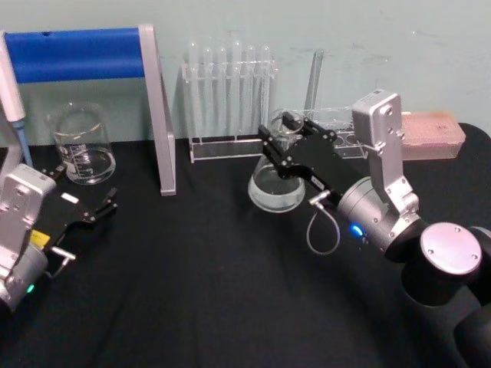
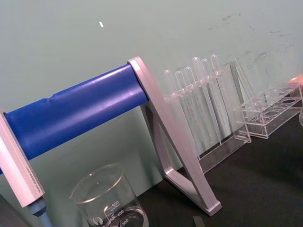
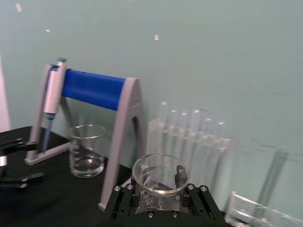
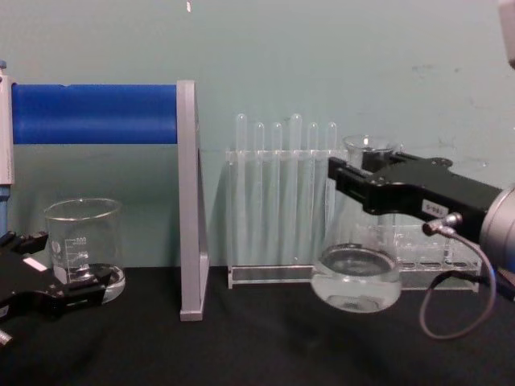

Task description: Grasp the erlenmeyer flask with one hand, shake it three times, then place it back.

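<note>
1. R gripper (image 1: 285,135) – its black fingers (image 4: 348,178) are clamped on the neck of the erlenmeyer flask (image 4: 355,281), one each side, just under the flared rim. In the R wrist view the rim (image 3: 160,174) sits right between the two finger linkages, mouth facing the camera.
2. Flask: roughly upright, wide base down, a shallow layer of clear liquid in the bottom. It's over the black worktop (image 1: 192,291), in front of the test tube rack (image 1: 230,100) and toward its right end. Can't tell whether the base touches the worktop.
3. Outward from there: the R arm's black gripper body runs back to a grey wrist, with a looped grey cable (image 1: 322,230) hanging under it.
4. L gripper (image 1: 86,186) – fingers spread apart, holding nothing, low over the worktop at the near left, just in front of the beaker (image 1: 80,146) but not touching it.
5. Further out: a stand with a blue bar (image 1: 77,54) is behind the beaker, its grey leg between beaker and rack. A pink box (image 1: 433,134) sits at far right by the wall.
</note>
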You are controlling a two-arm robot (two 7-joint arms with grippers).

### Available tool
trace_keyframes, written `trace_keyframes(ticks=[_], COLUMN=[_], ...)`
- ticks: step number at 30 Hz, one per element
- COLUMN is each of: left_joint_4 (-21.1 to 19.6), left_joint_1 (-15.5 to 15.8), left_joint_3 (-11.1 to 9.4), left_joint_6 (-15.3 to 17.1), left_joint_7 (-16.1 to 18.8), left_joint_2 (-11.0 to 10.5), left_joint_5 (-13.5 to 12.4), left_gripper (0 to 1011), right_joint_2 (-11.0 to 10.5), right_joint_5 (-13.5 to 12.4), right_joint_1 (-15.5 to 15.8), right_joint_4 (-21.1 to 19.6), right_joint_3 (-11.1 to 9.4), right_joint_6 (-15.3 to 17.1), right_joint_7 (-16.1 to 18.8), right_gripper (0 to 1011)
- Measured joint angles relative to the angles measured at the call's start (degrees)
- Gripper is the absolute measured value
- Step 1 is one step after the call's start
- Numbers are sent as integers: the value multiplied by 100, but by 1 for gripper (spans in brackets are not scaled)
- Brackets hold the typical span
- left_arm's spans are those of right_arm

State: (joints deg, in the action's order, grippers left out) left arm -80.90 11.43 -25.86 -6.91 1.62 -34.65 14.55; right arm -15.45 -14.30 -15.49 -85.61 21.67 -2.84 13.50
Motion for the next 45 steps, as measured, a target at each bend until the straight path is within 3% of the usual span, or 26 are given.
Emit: trace_keyframes(ticks=[10, 17, 30, 39, 45], left_joint_4=[0, 0, 0, 0, 0], left_joint_1=[0, 0, 0, 0, 0], left_joint_3=[0, 0, 0, 0, 0], left_joint_6=[0, 0, 0, 0, 0], left_joint_7=[0, 0, 0, 0, 0], left_joint_2=[0, 0, 0, 0, 0], left_joint_5=[0, 0, 0, 0, 0], left_gripper=[1001, 1001, 1001, 1001, 1001], right_joint_2=[102, 210, 296, 159, 61], right_joint_5=[124, 176, 166, 9, -82], right_joint_1=[3, 55, 226, 390, 441], right_joint_4=[87, 23, -277, -601, -736], right_joint_3=[-215, -167, 311, 761, 936], right_joint_6=[19, 61, 171, 275, 301], right_joint_7=[-68, 115, 738, 1166, 1319], right_gripper=[449, 449, 449, 449, 449])
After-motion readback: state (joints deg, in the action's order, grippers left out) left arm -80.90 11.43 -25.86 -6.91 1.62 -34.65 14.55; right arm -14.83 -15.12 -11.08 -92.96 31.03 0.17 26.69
